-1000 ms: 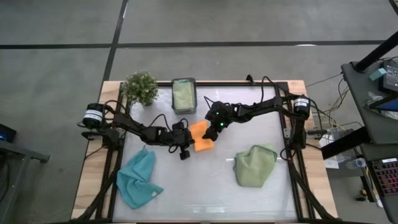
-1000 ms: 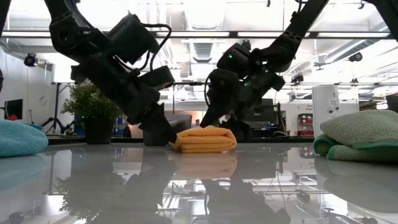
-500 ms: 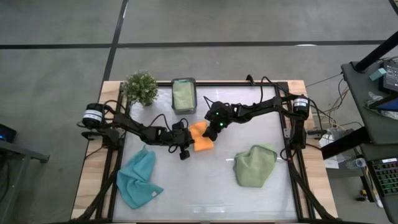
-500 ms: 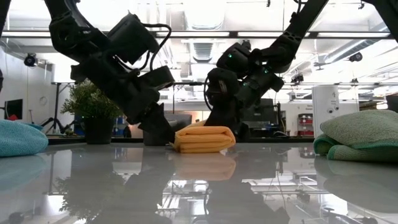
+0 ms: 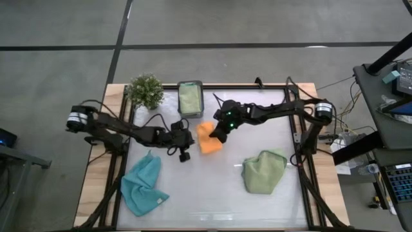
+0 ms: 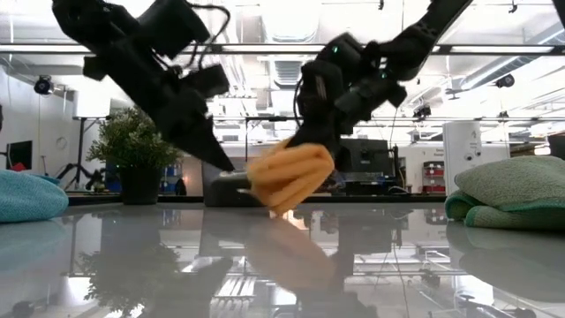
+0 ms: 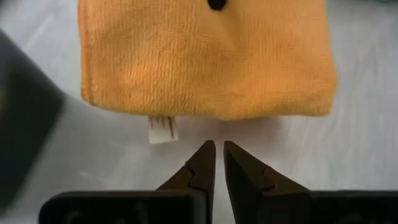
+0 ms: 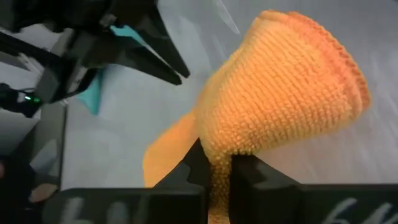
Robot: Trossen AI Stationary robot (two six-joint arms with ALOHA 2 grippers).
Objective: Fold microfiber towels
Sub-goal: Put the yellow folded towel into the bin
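the right gripper (image 5: 217, 134) has its fingers clamped tight on the folded orange microfiber towel (image 5: 208, 138), pinching one edge so the bundle hangs tilted off the tabletop (image 5: 212, 187) in the low view, its lower corner just above the glossy surface. in the right wrist view the two dark fingers (image 8: 194, 167) meet right on the cloth, with the folded layers fanning out past them.

the left gripper (image 5: 182, 148) sits just beside that same towel on the opposite side from the right one, fingers pinched together and holding nothing. its own wrist view shows the closed tips just short of the towel's edge, with a little white tag (image 7: 162, 128) hanging off the hem next to them.

further out from the left gripper, toward the near edge on its own side, a light blue towel (image 5: 141, 185) lies crumpled. on the right arm's side of the table, well apart from its gripper, a sage green towel (image 5: 263, 171) is loosely bunched. behind both grippers, at the far edge, a small dark grey box (image 5: 190, 98) holds another folded sage green towel, and a little potted plant (image 5: 146, 91) stands just beside it.
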